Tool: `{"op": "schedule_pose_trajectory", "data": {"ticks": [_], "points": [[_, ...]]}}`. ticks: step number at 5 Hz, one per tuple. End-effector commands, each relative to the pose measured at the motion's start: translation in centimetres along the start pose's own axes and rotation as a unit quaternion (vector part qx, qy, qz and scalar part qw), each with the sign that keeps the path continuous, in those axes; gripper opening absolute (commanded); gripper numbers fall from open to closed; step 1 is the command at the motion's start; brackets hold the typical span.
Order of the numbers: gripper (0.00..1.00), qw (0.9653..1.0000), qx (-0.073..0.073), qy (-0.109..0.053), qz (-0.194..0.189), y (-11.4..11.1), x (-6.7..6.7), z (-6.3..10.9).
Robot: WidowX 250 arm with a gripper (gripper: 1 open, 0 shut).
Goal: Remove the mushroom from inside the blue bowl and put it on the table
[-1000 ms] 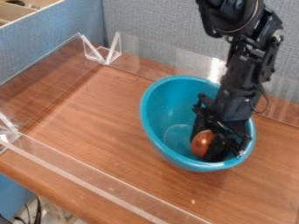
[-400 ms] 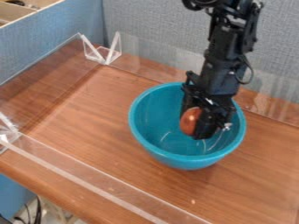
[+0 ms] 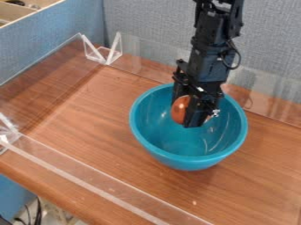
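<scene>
Hanging straight down over the blue bowl, the pincer was clamped on the mushroom, whose reddish-brown cap showed between its black jaws at about rim height, clear of the bowl's floor. The bowl itself sat on the desk, right of centre, and nothing else showed inside it. Clear acrylic walls lined the desk's edges.

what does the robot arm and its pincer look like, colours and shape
The arm is all black, slim and built of blocky jointed segments with exposed brackets. The pincer is black too, with two narrow fingers. No markings are legible, and a black cable loops out beside the wrist.
</scene>
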State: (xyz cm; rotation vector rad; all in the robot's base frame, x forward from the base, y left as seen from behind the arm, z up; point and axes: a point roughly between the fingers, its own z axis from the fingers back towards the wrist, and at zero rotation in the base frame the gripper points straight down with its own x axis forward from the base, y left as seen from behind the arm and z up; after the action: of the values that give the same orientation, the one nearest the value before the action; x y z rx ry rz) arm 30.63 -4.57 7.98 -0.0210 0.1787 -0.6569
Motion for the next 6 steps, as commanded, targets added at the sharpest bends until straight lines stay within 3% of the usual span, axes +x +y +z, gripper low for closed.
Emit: {"op": "schedule_pose_trajectory", "data": {"ticks": [1, 3, 5, 6], "points": [[0.00, 0.9991, 0.018, -0.036, -0.015, -0.2, 0.6, 2.0], [0.00, 0.9982, 0.019, -0.036, -0.043, -1.5, 2.0, 2.0], [0.00, 0.9989, 0.014, -0.042, -0.018, -3.3, 1.4, 2.0], [0.00, 0.9983, 0.013, -0.045, -0.035, -4.1, 1.7, 2.3]]}}
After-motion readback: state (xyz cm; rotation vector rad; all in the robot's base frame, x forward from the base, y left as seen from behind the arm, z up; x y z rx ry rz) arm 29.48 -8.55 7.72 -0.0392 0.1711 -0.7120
